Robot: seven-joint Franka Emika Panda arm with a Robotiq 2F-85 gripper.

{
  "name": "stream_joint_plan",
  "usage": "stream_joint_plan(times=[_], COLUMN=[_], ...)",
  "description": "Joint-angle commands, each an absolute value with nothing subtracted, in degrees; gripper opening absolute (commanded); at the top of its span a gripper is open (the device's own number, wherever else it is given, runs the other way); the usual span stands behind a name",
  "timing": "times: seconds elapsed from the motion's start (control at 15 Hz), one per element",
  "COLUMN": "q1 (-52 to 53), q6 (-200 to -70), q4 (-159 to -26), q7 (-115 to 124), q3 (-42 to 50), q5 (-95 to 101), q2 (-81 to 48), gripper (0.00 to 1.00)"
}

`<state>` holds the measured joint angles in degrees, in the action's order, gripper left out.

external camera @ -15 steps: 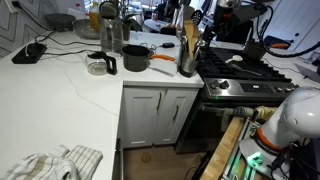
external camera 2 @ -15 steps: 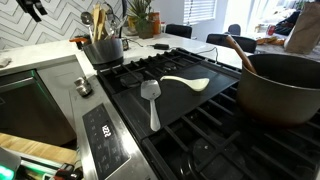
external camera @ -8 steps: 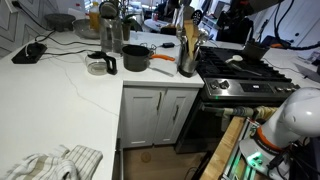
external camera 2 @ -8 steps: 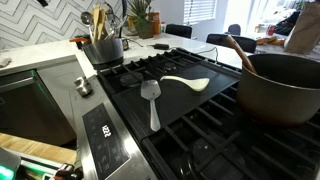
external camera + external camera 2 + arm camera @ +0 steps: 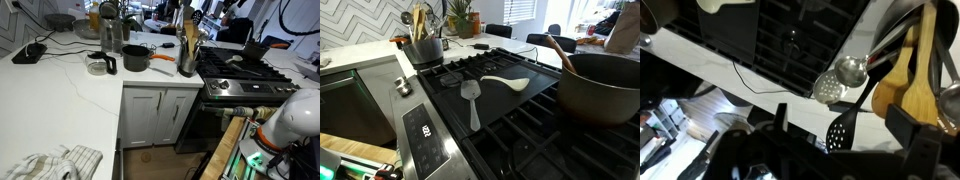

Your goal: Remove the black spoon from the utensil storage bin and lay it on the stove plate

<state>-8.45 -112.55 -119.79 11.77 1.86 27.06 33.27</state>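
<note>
- Wrist view is looking down onto the crowded tools, with the gripper [image 5: 843, 125] hovering above them. Its 2 fingers [image 5: 780, 118] are standing wide apart and clasping nothing.
- The black spoon [image 5: 840, 131] is standing among the other tools, not yet lifted. Its slotted head is poking up nearest the camera, roughly between the fingers, and its thin handle is slanting away and down.
- A round metal skimmer [image 5: 829, 86] is sitting just beside that head, and a wooden spatula [image 5: 908, 82] is leaning close by.
- In an exterior view the bin [image 5: 187, 64] is standing on the white counter [image 5: 80, 85] right next to the stove [image 5: 245, 70].
- In an exterior view the stove [image 5: 520, 135] is already carrying a grey spatula [image 5: 471, 100], a white spoon [image 5: 506, 82] and a big pot [image 5: 605, 90], with bare grate showing between them.
- Judging by its look, the spoon is probably light, stiff and smooth, likely plastic, so it is not calling for a hard squeeze.
- The narrow neck just under the head is looking like the best hold, since the flat perforated head may be twisting or slipping between the pads.
- Lifting straight up is looking wise, as the long handle may be dragging the neighbours along or swinging once free.
</note>
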Motion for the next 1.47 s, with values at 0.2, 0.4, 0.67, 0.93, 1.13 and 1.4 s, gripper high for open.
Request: stream_joint_plan(times=[0.2,0.4,0.67,0.93,1.13,1.4], q1=[-8.9,-9.0,-8.7,-7.9,-6.5,-7.0], q6=[-118.0,-118.0,-118.5,-121.4,-121.5,-121.4], q4=[-114.4,-114.2,-112.4,-106.8,-102.5,-98.3], q7=[2.6,2.8,1.2,-4.0,-14.2,-24.7], q3=[5.2,4.6,5.7,10.1,13.9,15.8], q5=[22.9,23.0,22.0,16.6,8.3,0.8], q2=[27.4,27.2,25.5,19.3,14.7,8.9], gripper=[1.0,1.0,1.0,1.0,1.0,1.0])
